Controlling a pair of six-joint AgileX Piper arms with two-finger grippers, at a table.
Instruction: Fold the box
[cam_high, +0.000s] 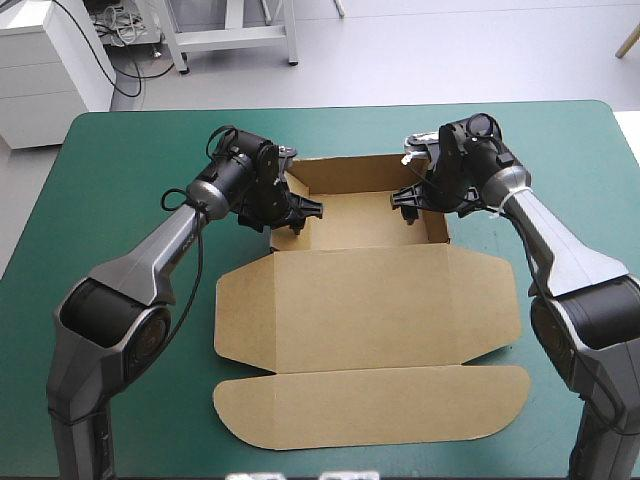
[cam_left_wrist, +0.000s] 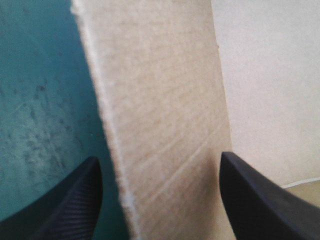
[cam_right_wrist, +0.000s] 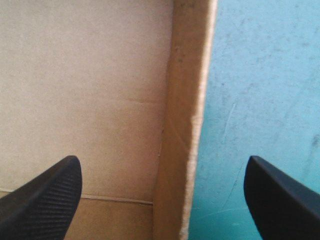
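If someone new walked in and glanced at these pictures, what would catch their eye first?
The brown box dominates the middle of the teal-green table: a tray with raised walls at its far half, the lid lying flat toward the near edge. Next come the two arms meeting over the tray, the left gripper and right gripper each open, astride one side wall.

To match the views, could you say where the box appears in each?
High view: the box, mid-table.
Left wrist view: its left wall inside the open left hand.
Right wrist view: its right wall inside the open right hand.
Shared landmark: the teal-green cover.
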